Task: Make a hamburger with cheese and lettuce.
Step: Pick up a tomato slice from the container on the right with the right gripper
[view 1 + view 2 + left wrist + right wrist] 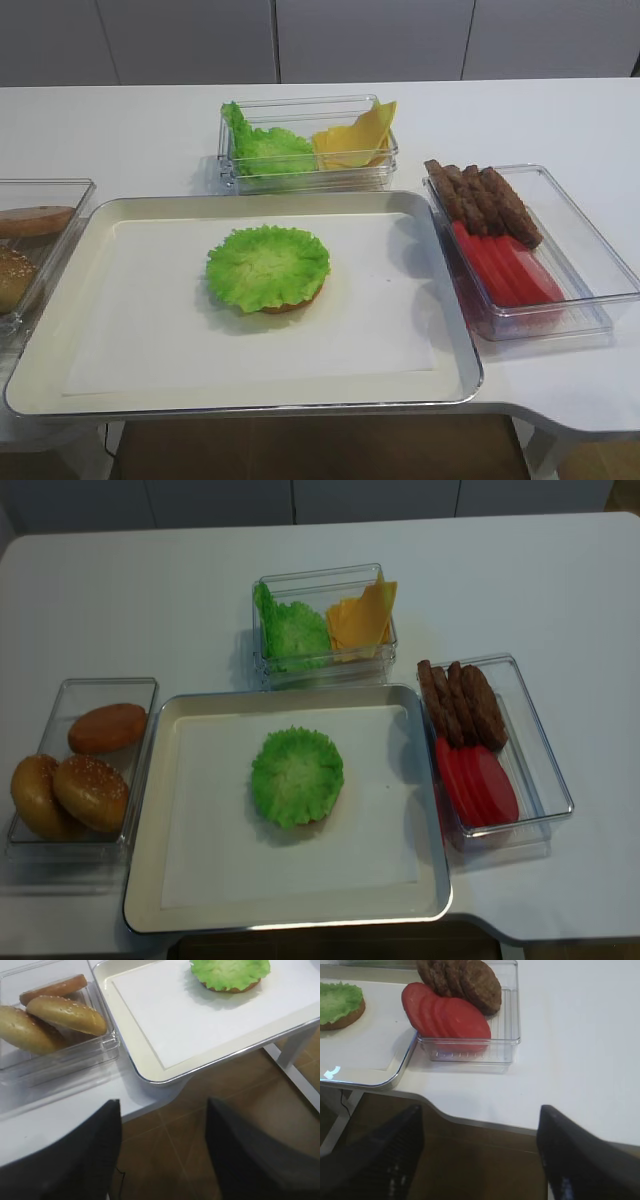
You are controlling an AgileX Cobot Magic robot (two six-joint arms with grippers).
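A: Pincers first, nearest of all. How do they stand?

B: The left pincer (162, 1155) hangs off the desk's (560, 600) near edge, above the brown floor, its jaws spread wide with nothing between them. The right pincer (480, 1155) hangs off the near edge too, jaws open wider, nothing held.

A: And on the desk itself?

B: A metal tray (145, 880) lined with white paper sits at the near edge. In the tray's middle lies the hamburger (297, 778): a tan bun base with the lettuce (267, 265) laid flat over it, the ruffled edge overhanging the bun.

A: Beside the tray?

B: At the left edge, a clear box (75, 855) with three buns (90, 790). At the right, a clear box (545, 780) touching the tray's side, with red tomato slices (478, 783) at its near end and brown patties (462, 702) at its far end.

A: Farther back?

B: Just beyond the tray's far edge, a third clear box (318, 576). The cheese (360, 618) leans in its right half, with a bunch of green leaves (293, 630) in its left half.
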